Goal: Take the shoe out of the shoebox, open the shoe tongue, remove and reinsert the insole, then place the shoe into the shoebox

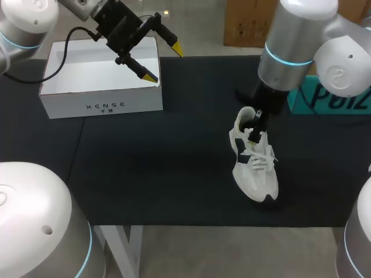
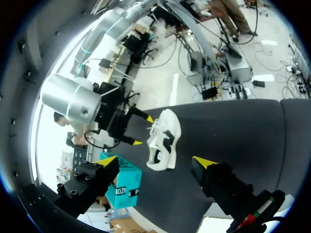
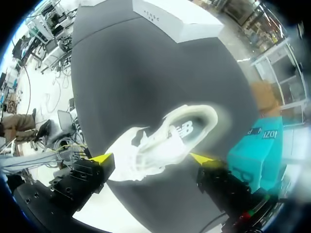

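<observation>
The black mat point(image 1: 174, 174) held the shoe point(image 1: 255, 165) right of centre, out of the box point(image 1: 101, 104) at upper left. My right gripper point(image 3: 151, 158) hung spread over its collar, and my left gripper point(image 1: 166, 65) was spread above the box. I judged the tongue needed a light pinch near its tip, then a gentle pull.

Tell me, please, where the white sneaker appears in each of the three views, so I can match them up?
Head view: the white sneaker lies on the dark table, right of the middle, under the right gripper.
Left wrist view: white sneaker ahead of the camera's own fingers, beside the right gripper's yellow tips.
Right wrist view: white sneaker below and between the open fingers.
Shared landmark: the right gripper, close to the sneaker in every view.
</observation>
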You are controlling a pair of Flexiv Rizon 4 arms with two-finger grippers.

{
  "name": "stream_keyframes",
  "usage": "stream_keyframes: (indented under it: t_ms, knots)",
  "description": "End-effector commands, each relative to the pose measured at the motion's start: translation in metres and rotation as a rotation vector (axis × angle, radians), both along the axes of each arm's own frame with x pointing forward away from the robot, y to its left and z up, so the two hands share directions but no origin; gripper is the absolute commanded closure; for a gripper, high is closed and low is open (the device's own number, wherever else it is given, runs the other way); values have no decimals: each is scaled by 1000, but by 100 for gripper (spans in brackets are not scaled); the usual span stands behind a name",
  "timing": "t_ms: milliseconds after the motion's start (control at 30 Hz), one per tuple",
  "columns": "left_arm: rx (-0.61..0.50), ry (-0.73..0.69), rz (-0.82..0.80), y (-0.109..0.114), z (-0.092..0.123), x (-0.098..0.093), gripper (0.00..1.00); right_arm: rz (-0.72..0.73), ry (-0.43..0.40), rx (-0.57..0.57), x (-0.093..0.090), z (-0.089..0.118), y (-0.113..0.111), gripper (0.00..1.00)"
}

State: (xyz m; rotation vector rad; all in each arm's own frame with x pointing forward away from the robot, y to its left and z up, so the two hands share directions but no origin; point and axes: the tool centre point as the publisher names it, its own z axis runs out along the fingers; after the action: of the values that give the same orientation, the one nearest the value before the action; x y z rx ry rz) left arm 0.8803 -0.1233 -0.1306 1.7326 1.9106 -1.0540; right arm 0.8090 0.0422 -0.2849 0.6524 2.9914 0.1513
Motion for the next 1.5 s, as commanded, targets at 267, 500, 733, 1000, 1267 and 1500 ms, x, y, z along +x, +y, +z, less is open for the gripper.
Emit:
stream_keyframes:
  t_ms: [267,500,733,1000,1267,1500]
  knots:
    - [4,0,-3,0,0,1,0,353,-92,-15,-7,10,-3,0]
    - [4,0,-3,0,0,1,0,353,-92,-15,-7,10,-3,0]
    - [4,0,-3,0,0,1,0,353,-92,-15,-7,10,-3,0]
    - [4,0,-3,0,0,1,0,381,-103,-35,45,0,-23,0]
    - [4,0,-3,0,0,1,0,457,-103,-55,118,-9,-10,0]
    - [4,0,-3,0,0,1,0,461,-94,-59,158,-29,2,0]
